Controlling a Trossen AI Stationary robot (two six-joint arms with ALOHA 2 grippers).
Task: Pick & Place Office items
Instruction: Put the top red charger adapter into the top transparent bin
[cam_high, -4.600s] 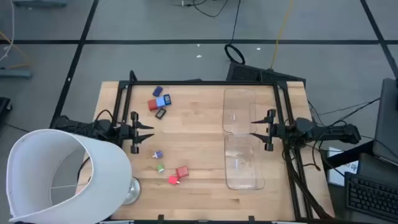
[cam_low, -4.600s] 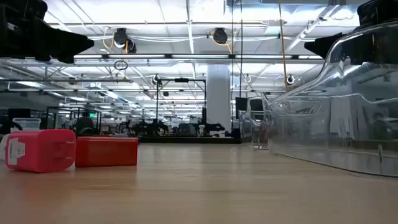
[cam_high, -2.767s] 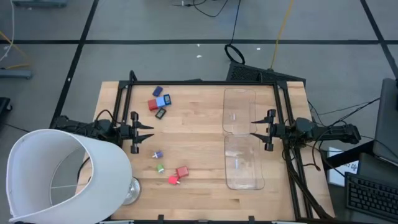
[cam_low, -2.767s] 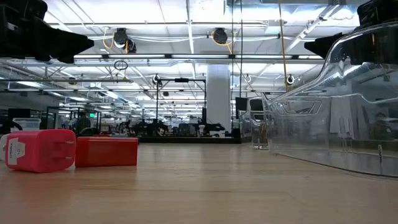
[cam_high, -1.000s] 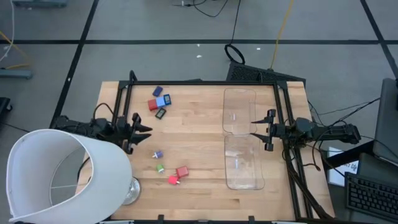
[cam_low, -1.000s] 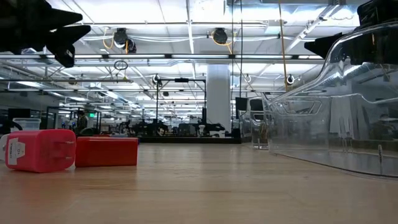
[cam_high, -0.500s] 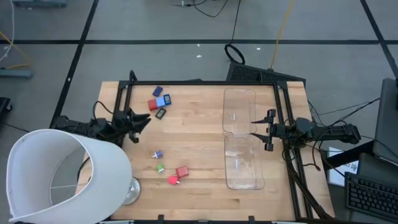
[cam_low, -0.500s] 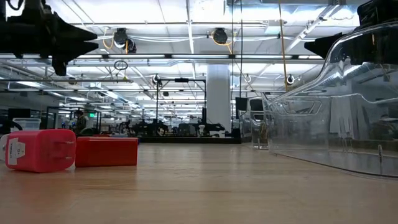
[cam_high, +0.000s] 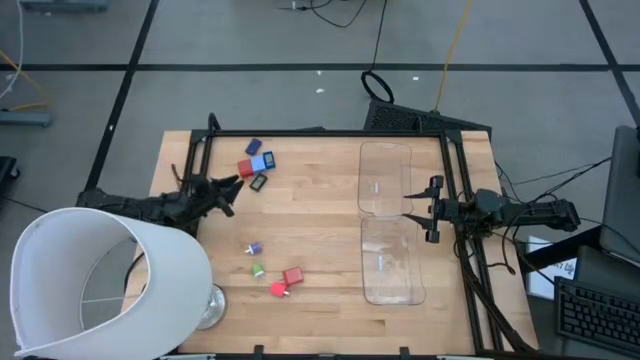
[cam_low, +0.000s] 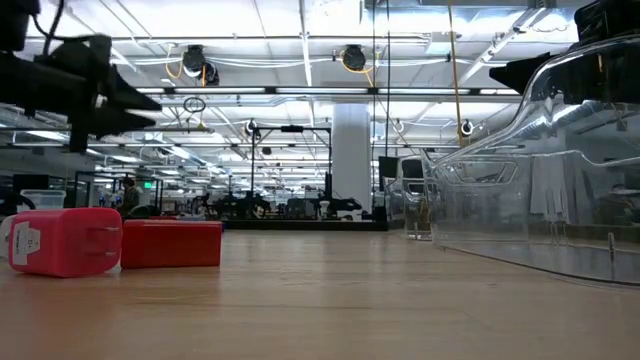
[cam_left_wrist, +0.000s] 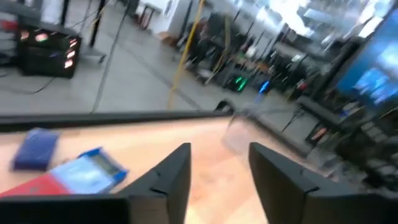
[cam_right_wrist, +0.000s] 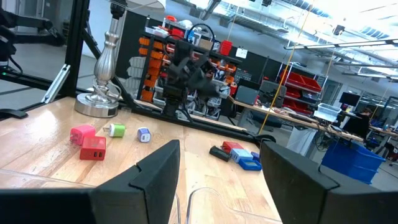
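The office items lie in two groups on the wooden table. At the far left are a navy block (cam_high: 252, 147), a light blue one (cam_high: 263, 161), a red one (cam_high: 245, 169) and a black one (cam_high: 259, 182). Nearer lie a purple piece (cam_high: 253, 248), a green one (cam_high: 258, 270) and two red ones (cam_high: 293, 275) (cam_high: 279, 289). My left gripper (cam_high: 232, 188) hovers level just left of the far group, open, with nothing between its fingers (cam_left_wrist: 217, 168). My right gripper (cam_high: 425, 210) waits open at the table's right, over the clear trays.
Two clear plastic trays lie on the right half of the table. A big white lampshade (cam_high: 100, 285) on a metal base (cam_high: 207, 305) covers the near left corner. Black frame rails (cam_high: 320, 132) run along the far edge and both sides.
My left gripper has swung from pointing at the table's right edge to pointing toward the far right, at the far group of items, rolling its wrist and sinking a little. The right arm and all the items have kept still.
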